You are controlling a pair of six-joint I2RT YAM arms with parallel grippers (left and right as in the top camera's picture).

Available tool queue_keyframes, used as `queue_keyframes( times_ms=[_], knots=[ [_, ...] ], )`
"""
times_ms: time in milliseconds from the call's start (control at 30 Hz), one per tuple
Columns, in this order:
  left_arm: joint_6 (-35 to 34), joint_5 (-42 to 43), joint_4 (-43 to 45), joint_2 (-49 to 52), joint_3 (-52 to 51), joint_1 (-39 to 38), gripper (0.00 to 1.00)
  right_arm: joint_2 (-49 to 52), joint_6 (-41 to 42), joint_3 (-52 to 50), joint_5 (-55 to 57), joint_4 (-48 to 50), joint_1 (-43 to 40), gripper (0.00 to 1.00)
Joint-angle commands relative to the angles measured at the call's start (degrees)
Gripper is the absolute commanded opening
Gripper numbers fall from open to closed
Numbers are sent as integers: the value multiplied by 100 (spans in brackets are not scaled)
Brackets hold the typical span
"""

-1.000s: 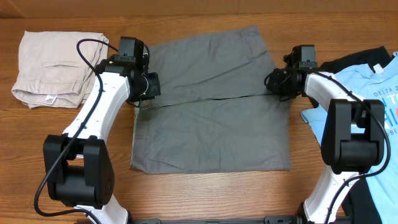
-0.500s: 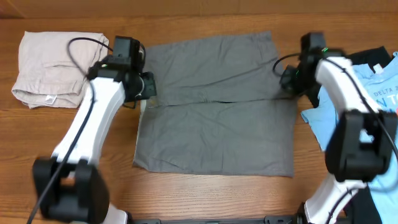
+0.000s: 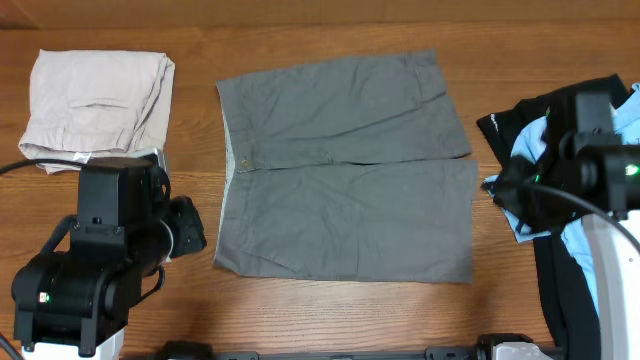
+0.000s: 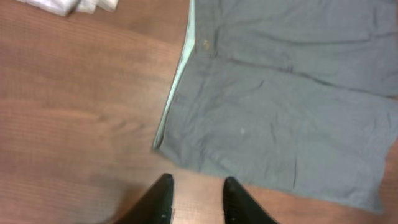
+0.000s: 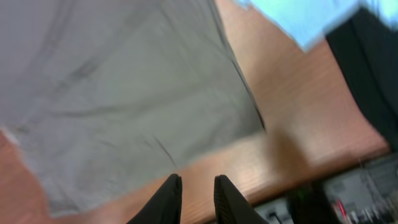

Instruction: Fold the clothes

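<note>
The mid-grey shorts (image 3: 345, 170) lie spread flat at the table's centre, waistband to the left, legs to the right. They also show in the left wrist view (image 4: 280, 106) and the right wrist view (image 5: 124, 93). My left gripper (image 4: 198, 199) is open and empty over bare wood, just short of the shorts' near left corner. My right gripper (image 5: 198, 199) is open a little and empty over bare wood beside the shorts' right edge. The beige shorts (image 3: 95, 100) lie folded at the far left. The light-blue T-shirt (image 3: 520, 215) and the black garment (image 3: 505, 125) lie at the right, partly hidden by my right arm.
My left arm (image 3: 100, 260) stands at the front left and my right arm (image 3: 600, 180) at the right edge. The table's front edge (image 5: 323, 155) shows in the right wrist view, with equipment below it.
Both grippers have left the shorts' side edges and pulled back toward the table's front. The shorts now lie flat and free, shifted slightly right.
</note>
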Motion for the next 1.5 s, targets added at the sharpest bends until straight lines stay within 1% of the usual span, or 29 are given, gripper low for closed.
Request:
queue_keyframes(
  times_ms=[0,33,67,100,167,200,233,300,333,367,400,500,533,633,700,767,833,1033,1100,1233,1300,1333,1467],
  knots=[
    [-151,-50,-109,9,-201,-15,48,-533,503,-1279,31,258,26,24],
    [-227,-55,-85,9,-302,-15,52,-610,570,-1539,17,365,26,25],
    [-345,-55,-4,15,-481,-15,54,-713,651,-1939,-28,542,26,27],
    [-505,-39,170,35,-813,-15,56,-802,664,-2581,-262,876,26,29],
    [-577,39,348,70,-1141,-15,58,-787,667,-3152,-525,1231,26,31],
    [-581,109,428,94,-1309,-15,59,-758,706,-3480,-599,1478,26,36],
    [-597,195,509,125,-1482,-15,60,-728,809,-3683,-608,1639,24,44],
    [-599,280,625,160,-1692,-15,61,-662,964,-4015,-612,1965,22,55],
    [-599,323,688,175,-1784,-15,61,-638,990,-4113,-610,2072,22,57],
    [-601,398,837,232,-1956,-15,64,-575,1139,-4352,-619,2312,22,69],
    [-616,450,905,273,-2044,-15,66,-544,1250,-4454,-614,2398,22,69],
    [-619,584,966,433,-2238,-15,76,-505,1397,-4675,-614,2651,22,69],
    [-621,605,966,479,-2280,-15,77,-505,1438,-4719,-612,2708,22,70],
    [-706,651,997,638,-2426,-15,79,-505,1543,-4922,-610,3005,22,65],
    [-752,651,1049,754,-2496,-15,87,-505,1631,-5073,-610,3252,22,64],
    [-881,649,1095,870,-2546,-15,91,-505,1729,-5219,-612,3499,22,63],
    [-1003,649,1139,964,-2590,-15,92,-505,1735,-5392,-610,3825,22,61],
    [-1003,647,1521,1141,-3045,-15,91,-505,1738,-5834,-573,4457,22,61],
    [-1001,645,1611,1143,-3198,-15,91,-505,1735,-5923,-728,4651,22,61],
    [-1021,568,1757,1145,-3442,-11,91,-505,1738,-5932,-748,4730,22,61],
    [-1298,304,1794,1145,-3560,-11,92,-505,1735,-5932,-756,4723,22,61],
    [-1569,131,1867,1145,-3672,-11,92,-505,1735,-5932,-763,4715,22,61],
    [-2382,48,2277,1145,-4011,-11,91,-505,1735,-5932,-765,4708,22,61]
  ],
)
